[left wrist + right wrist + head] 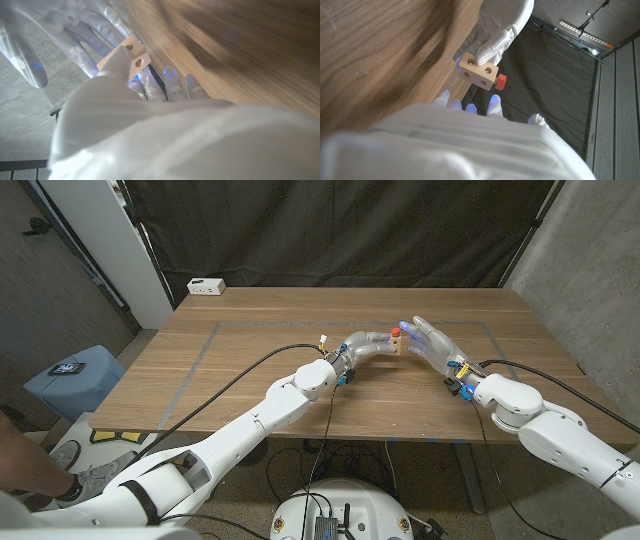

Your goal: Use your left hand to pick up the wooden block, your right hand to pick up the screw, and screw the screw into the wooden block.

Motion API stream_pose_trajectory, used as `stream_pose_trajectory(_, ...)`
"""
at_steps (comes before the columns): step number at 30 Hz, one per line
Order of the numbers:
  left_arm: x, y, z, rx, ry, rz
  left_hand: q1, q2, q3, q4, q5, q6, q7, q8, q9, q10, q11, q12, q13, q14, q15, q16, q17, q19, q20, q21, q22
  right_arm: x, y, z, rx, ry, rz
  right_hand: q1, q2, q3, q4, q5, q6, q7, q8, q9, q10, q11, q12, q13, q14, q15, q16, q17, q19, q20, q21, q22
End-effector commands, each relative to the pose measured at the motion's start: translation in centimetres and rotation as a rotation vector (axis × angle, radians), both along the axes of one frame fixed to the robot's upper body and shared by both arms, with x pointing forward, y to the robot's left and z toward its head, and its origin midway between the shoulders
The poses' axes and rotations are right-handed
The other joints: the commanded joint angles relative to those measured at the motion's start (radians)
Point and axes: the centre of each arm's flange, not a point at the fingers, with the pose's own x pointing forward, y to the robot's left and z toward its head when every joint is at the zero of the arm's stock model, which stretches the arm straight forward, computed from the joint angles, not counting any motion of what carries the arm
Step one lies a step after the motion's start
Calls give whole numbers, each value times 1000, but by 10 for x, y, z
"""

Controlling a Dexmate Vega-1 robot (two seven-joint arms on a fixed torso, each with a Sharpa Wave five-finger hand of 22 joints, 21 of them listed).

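Observation:
My left hand [368, 346] holds a small pale wooden block [398, 343] just above the table's middle. In the right wrist view its fingers [495, 40] pinch the block [479, 71], whose faces have round holes. A red screw [500, 82] sticks out of one face, and it appears as an orange-red cap [396, 332] on the block's top in the head view. My right hand [432, 342] stands right beside the block with fingers spread and nothing in them. In the left wrist view the block [132, 56] sits past my left hand [150, 125], with the right hand [75, 35] spread behind it.
A white box [206, 285] lies at the table's far left corner. Pale tape lines [200, 355] mark a rectangle on the wooden table [250, 310]. A blue stool [75, 375] stands on the floor to the left. A person's leg [25, 470] shows at the lower left edge.

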Motion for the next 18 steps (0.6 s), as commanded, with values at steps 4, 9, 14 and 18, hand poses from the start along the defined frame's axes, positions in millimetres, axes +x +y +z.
stream_pose_trajectory(4,1,0,-1,-6,2,0,-1,5,4,1,3,13,3,9,4,16,0,9,5,5,-49,3,0,6,2,4,3,4,6,1,-15,5,23,6,-2,8,3,4,-6,-3,2,3,-194,5,-1,2,-192,8,-1,0,-9,2,4,6)
stream_pose_trajectory(9,1,0,-1,-7,2,0,0,5,4,0,2,15,2,10,4,17,0,10,5,5,-49,3,0,6,3,4,3,4,7,1,-17,10,26,5,-2,8,3,4,-3,-6,4,3,-193,4,-1,2,-191,9,-1,0,-9,2,5,6)
stream_pose_trajectory(14,1,0,-1,-7,1,2,0,3,4,0,1,19,4,12,4,21,0,11,5,7,-49,3,0,7,1,5,3,4,8,0,-18,11,31,5,-2,9,3,4,-3,-9,4,3,-192,3,-1,2,-191,9,-1,0,-8,2,5,6)
stream_pose_trajectory(18,2,1,-1,-7,4,2,1,4,5,0,1,21,5,12,4,25,2,13,5,8,-49,2,-1,7,2,4,3,4,8,0,-18,13,30,5,-2,9,3,4,-4,-10,4,3,-192,3,0,1,-191,9,0,0,-8,3,5,6)
